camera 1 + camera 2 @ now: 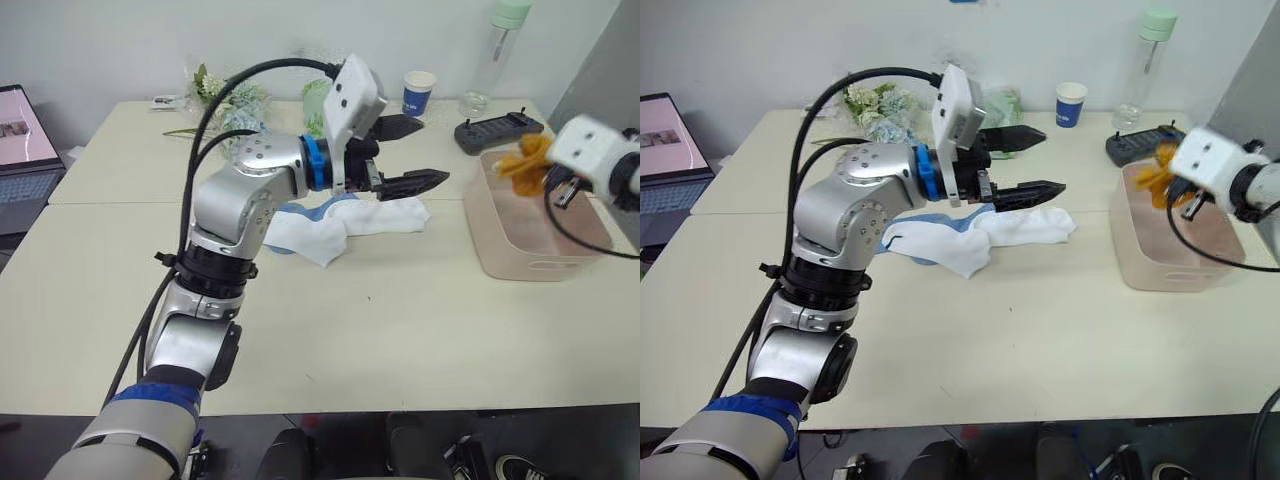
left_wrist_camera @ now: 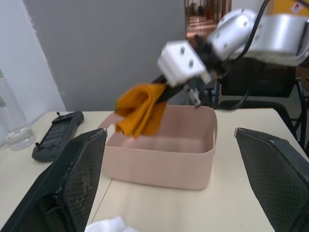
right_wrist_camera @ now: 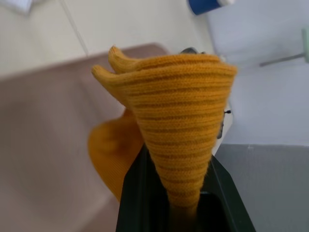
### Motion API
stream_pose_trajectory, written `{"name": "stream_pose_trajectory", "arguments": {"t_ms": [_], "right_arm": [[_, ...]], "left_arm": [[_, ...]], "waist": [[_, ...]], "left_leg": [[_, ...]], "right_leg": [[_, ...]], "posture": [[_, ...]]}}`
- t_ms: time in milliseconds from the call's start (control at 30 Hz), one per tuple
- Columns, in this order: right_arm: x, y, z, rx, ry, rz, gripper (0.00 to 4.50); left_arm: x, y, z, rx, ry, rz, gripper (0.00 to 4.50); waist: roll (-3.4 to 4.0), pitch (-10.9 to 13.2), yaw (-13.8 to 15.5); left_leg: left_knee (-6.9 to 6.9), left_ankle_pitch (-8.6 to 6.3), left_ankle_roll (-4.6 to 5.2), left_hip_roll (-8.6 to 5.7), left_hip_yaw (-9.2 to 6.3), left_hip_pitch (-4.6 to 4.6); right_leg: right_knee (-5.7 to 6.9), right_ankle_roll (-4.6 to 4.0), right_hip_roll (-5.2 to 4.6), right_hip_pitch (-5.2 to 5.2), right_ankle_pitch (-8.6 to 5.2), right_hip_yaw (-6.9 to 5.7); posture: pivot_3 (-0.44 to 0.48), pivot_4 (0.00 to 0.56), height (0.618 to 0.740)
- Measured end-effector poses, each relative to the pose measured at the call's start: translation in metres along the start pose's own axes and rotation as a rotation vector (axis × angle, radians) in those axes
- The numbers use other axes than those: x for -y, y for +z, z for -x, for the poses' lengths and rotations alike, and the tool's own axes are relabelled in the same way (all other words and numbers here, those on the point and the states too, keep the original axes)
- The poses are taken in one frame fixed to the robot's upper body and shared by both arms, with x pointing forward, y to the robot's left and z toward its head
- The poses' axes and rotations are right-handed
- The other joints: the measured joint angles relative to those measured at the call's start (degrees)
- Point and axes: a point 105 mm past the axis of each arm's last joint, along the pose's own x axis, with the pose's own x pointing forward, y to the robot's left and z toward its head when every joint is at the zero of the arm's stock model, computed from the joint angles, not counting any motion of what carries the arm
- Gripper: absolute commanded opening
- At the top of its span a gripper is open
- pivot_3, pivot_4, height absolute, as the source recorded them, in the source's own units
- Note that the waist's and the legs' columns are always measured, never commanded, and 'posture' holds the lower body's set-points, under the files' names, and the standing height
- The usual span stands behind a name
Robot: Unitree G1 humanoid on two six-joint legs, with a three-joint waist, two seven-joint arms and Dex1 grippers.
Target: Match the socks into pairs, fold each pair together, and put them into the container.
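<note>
The right tool [image 1: 548, 178] pinches the folded mustard-yellow socks [image 1: 524, 162] above the pink container [image 1: 520, 262] at the right of the tabletop [image 1: 400, 330]. The left tool [image 1: 425, 153] hangs spread over the white socks [image 1: 345, 226] and light blue socks [image 1: 925, 222], heaped together mid-tabletop, left of the container.

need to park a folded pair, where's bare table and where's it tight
Free: the near half of the table, between the white socks and the front edge. Crowded: the far edge, with flowers, paper cup, bottle and controller, beside the pink container.
</note>
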Motion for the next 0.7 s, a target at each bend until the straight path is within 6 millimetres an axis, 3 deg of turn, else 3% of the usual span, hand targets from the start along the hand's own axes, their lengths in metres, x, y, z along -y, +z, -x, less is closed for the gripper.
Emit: {"name": "stream_pose_trajectory", "arguments": {"t_ms": [167, 300, 567, 700], "right_arm": [[-0.021, -0.015, -0.023, -0.048, 0.104, 0.136, 0.0], [-0.026, -0.024, -0.028, -0.072, 0.149, 0.165, 0.0], [-0.034, -0.028, -0.024, -0.078, 0.281, 0.156, 2.66], [-0.031, -0.034, -0.01, -0.096, 0.355, 0.133, 4.08]], "left_arm": [[0.005, 0.0, -0.003, -0.013, -0.019, -0.017, 4.42], [0.009, 0.0, -0.001, -0.018, -0.027, -0.025, 4.42], [0.011, -0.009, 0.002, -0.063, -0.036, -0.034, 4.5], [0.013, -0.009, 0.002, -0.066, -0.055, -0.034, 4.5]], "waist": [[0.02, 0.0, -0.1], [0.02, 0.0, 0.0], [0.02, 0.0, 0.0], [0.03, 0.0, 0.1]], "left_leg": [[-0.02, 0.03, -0.05, 0.02, -0.02, 0.0], [-0.02, 0.03, -0.05, 0.01, -0.01, -0.01], [0.02, 0.03, -0.05, 0.0, -0.03, -0.01], [0.02, 0.03, -0.05, -0.01, -0.03, -0.01]], "right_leg": [[0.05, -0.01, 0.01, -0.05, 0.0, -0.01], [0.0, -0.01, 0.0, -0.04, 0.0, 0.01], [0.06, -0.02, -0.01, -0.04, 0.01, 0.0], [0.06, -0.01, -0.01, -0.04, 0.01, -0.01]], "posture": [[0.0, 0.15, 0.74], [0.0, 0.15, 0.74], [0.0, 0.15, 0.74], [0.0, 0.15, 0.74]]}}
